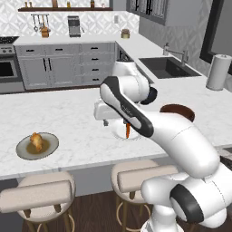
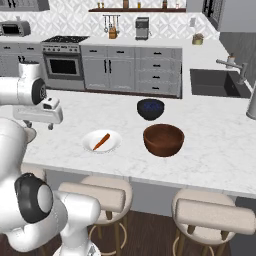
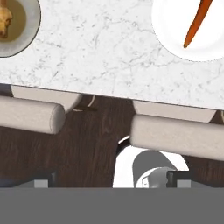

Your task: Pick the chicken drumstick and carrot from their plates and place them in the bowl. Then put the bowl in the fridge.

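Two items still to load: drumstick (image 1: pixel 37 141) on grey plate (image 1: pixel 51 146), carrot (image 2: pixel 101 141) on white plate (image 2: pixel 113 141), bowl (image 2: pixel 163 140) beside it on tabletop (image 2: pixel 215 150); claw (image 2: pixel 39 124) wide open, empty; advise a centred, square descent over whichever piece goes first.

Carrot (image 1: pixel 128 130) and white plate (image 1: pixel 121 132) half behind arm

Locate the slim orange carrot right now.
The slim orange carrot lies on the round white plate on the marble counter, left of the coppery-brown bowl in the right base view.
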Controlling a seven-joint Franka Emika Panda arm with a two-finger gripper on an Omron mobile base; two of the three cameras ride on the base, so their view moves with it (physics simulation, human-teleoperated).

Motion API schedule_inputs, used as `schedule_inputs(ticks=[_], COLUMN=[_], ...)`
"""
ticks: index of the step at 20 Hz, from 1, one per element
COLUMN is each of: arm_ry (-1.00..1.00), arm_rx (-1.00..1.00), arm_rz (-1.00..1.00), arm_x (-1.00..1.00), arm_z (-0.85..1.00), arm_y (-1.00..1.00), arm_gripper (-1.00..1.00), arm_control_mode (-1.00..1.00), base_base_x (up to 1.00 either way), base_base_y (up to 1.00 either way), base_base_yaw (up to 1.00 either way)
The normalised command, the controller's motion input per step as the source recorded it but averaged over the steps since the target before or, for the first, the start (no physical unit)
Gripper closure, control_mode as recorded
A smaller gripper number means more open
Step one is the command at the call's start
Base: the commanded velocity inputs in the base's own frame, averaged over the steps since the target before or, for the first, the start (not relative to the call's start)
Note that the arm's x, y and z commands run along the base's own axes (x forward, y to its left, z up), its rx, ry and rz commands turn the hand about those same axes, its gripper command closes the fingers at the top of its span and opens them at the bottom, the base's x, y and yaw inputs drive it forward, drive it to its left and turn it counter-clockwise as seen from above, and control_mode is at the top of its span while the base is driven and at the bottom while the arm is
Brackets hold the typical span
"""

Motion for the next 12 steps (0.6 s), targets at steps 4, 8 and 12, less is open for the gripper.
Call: schedule_inputs(ticks=[4, 8, 12], arm_ry=[0.04, 0.0, 0.0], arm_rx=[0.01, -0.02, -0.01], arm_rz=[0.0, -0.02, -0.06], arm_x=[0.26, 0.56, 0.65], arm_z=[-0.43, -0.39, -0.35], arm_y=[1.0, 1.0, 1.0], arm_gripper=[-1.0, -1.0, -1.0], arm_control_mode=[-1.0, -1.0, -1.0], base_base_x=[0.0, 0.0, 0.0], base_base_y=[0.0, 0.0, 0.0], base_base_yaw=[0.0, 0.0, 0.0])
